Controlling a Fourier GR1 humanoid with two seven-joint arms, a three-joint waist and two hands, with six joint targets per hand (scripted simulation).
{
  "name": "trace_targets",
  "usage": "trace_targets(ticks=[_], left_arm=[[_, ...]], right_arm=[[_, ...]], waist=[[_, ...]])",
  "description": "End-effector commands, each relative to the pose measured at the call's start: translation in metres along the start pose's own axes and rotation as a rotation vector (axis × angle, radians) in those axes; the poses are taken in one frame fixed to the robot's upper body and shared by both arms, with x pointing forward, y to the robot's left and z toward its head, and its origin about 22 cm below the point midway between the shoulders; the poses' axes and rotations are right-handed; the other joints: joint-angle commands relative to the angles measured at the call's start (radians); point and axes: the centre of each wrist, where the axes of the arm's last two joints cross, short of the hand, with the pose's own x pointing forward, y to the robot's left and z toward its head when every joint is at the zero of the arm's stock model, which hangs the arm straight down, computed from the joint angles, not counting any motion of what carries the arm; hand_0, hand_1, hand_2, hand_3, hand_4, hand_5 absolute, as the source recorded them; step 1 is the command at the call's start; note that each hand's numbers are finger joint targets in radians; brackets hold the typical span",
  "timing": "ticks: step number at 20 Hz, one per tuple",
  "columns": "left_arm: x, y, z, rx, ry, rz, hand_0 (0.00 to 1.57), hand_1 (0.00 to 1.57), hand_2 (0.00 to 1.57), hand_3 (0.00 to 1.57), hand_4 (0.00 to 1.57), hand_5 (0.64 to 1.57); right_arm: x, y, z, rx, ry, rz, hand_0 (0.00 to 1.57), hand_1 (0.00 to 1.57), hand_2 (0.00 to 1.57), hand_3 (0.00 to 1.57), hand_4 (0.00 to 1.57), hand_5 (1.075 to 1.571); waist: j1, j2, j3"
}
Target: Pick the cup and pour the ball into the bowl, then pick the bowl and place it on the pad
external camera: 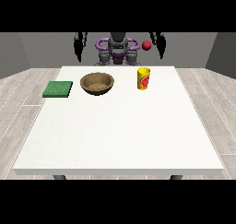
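Front view gives us the yellow cup [144,78] standing upright on the white worktop [120,131], right of centre in the upper part of the frame. We cannot see into it from here. A red ball [146,45] shows above the cup, apart from it and well clear of the worktop, close beside the hand at the view's right [160,44]; whether it is in the air or merely seen against the background, we cannot tell.

Left of the cup, with a gap between them, sits the brown bowl [97,84], open side up, and we see nothing in it. Further left, near the worktop's edge, lies the flat green pad [58,89], with nothing on it.

Both hands hang raised at the frame's top, behind the worktop's far edge, well apart from every object. The hand at the view's left [80,44] and the one at the right grasp nothing; their fingers point downward and look relaxed rather than clenched.

We judge the task to be at its very start: the cup is ungrasped. The next move calls for the hand at the view's right to descend to the cup and close round its side, keeping it upright until it is over the bowl.
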Motion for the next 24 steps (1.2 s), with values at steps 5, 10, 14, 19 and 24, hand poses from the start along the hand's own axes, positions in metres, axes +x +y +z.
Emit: trace_targets(ticks=[5,10,14,19,24], left_arm=[[0.029,0.010,-0.002,-0.009,-0.021,-0.031,0.00,0.00,0.00,0.00,0.00,1.557],[0.053,0.053,-0.008,0.045,-0.079,0.143,0.00,0.00,0.00,0.00,0.00,1.558],[0.049,0.080,0.000,0.057,-0.124,0.142,0.00,0.00,0.00,0.00,0.00,1.547],[0.053,0.071,-0.020,0.045,-0.203,0.127,0.00,0.00,0.00,0.00,0.00,1.541],[0.019,0.075,-0.032,0.088,-0.342,0.124,0.00,0.00,0.00,0.00,0.00,1.529]], right_arm=[[0.028,-0.012,-0.001,-0.013,-0.014,0.034,0.00,0.00,0.00,0.00,0.00,1.569],[0.035,-0.092,0.016,0.008,-0.041,-0.050,0.00,0.00,0.00,0.00,0.00,1.569],[0.041,-0.099,0.023,-0.007,-0.086,-0.051,0.00,0.00,0.00,0.00,0.00,1.570],[0.035,-0.091,0.008,0.015,-0.155,-0.075,0.00,0.00,0.00,0.00,0.00,1.570],[0.049,-0.092,-0.010,0.022,-0.253,-0.061,0.00,0.00,0.00,0.00,0.00,1.570]], waist=[[-0.013,-0.258,-0.0133],[-0.059,-0.167,-0.0144],[-0.066,-0.106,-0.0146],[-0.059,-0.014,-0.0144],[-0.084,0.123,-0.0148]])
